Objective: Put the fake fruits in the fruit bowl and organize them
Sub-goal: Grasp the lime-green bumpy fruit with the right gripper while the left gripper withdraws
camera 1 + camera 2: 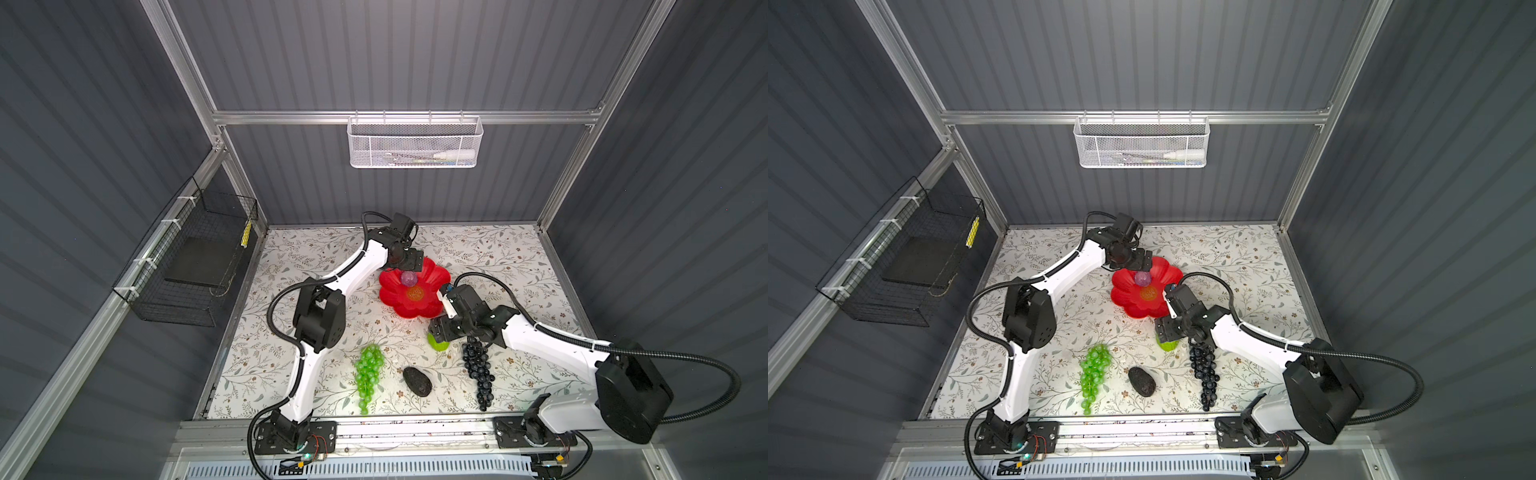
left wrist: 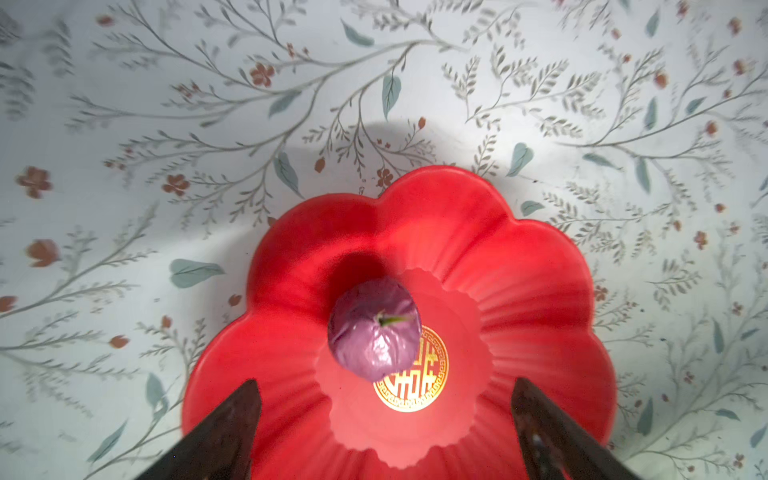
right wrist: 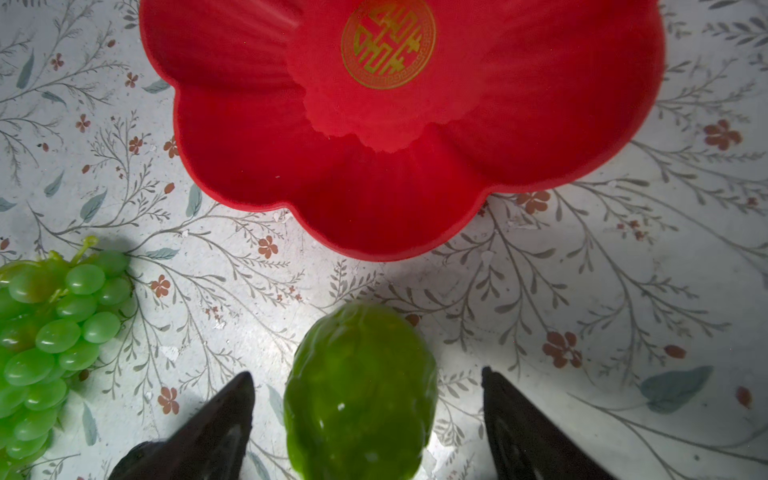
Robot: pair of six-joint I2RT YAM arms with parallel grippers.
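The red flower-shaped fruit bowl (image 1: 432, 276) (image 1: 1121, 291) (image 2: 540, 291) (image 3: 249, 124) sits mid-table. The small purple ball (image 1: 408, 278) (image 1: 1141, 279) (image 2: 374, 328) lies in it beside the gold emblem. My left gripper (image 1: 409, 262) (image 2: 384, 409) hangs open over the bowl's far side, free of the ball. My right gripper (image 1: 436, 332) (image 3: 368, 399) is open astride the bumpy lime-green fruit (image 1: 438, 343) (image 1: 1167, 344) (image 3: 359, 390), with gaps on both sides. On the table lie the green grape bunch (image 1: 368, 374) (image 1: 1094, 372) (image 3: 45, 332), the rough black oval (image 1: 417, 380) (image 1: 1142, 380) and the dark grape bunch (image 1: 478, 370) (image 1: 1204, 372).
A white mesh basket (image 1: 414, 143) hangs on the back wall. A black wire basket (image 1: 187, 266) is fixed to the left wall. The floral table cover (image 1: 519, 257) reaches the metal frame, and the arm bases stand at the front rail.
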